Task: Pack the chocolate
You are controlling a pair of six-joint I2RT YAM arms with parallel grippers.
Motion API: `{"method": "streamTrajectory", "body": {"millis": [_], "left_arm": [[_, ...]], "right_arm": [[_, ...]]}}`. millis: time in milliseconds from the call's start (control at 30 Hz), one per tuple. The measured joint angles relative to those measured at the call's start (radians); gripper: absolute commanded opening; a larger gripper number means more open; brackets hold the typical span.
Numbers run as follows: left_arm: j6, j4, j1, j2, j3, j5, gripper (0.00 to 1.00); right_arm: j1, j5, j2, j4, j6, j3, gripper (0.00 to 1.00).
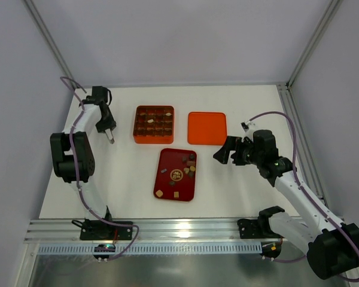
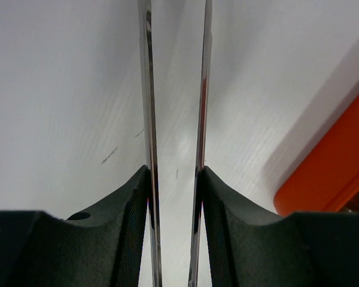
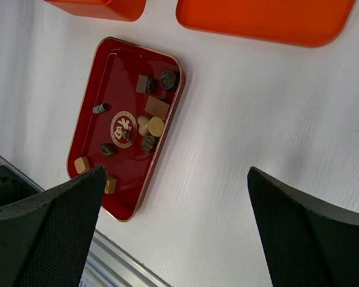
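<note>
At left, left gripper (image 1: 110, 141) over white tabletop (image 1: 125, 173), thin metal fingers (image 2: 145, 89) narrowly parted, nothing between. Centre: orange square gridded box (image 1: 154, 125), cells empty; nearer, dark red rectangular tray (image 1: 166, 156) carrying loose brown, tan and cream chocolate pieces (image 3: 157, 126). Beside box, flat orange lid (image 1: 206, 128). At right, right gripper (image 1: 222, 152), jaws spread wide, empty.

The only marking is a round gold emblem (image 3: 124, 129) on the dark red tray's (image 3: 119, 72) floor, its characters too small to read.
</note>
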Motion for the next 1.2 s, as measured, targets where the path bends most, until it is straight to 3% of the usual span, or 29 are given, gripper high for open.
{"method": "streamTrajectory", "body": {"millis": [467,1067,1200], "left_arm": [[0.01,0.015,0.053,0.117,0.0,-0.009,0.44],[0.023,0.015,0.057,0.163,-0.004,-0.04,0.66],[0.023,0.016,0.058,0.163,-0.004,-0.042,0.77]], "right_arm": [[0.002,-0.001,-0.006,0.0,0.0,0.0,1.0],[0.002,-0.001,-0.006,0.0,0.0,-0.007,1.0],[0.002,-0.001,-0.006,-0.001,0.0,-0.007,1.0]]}}
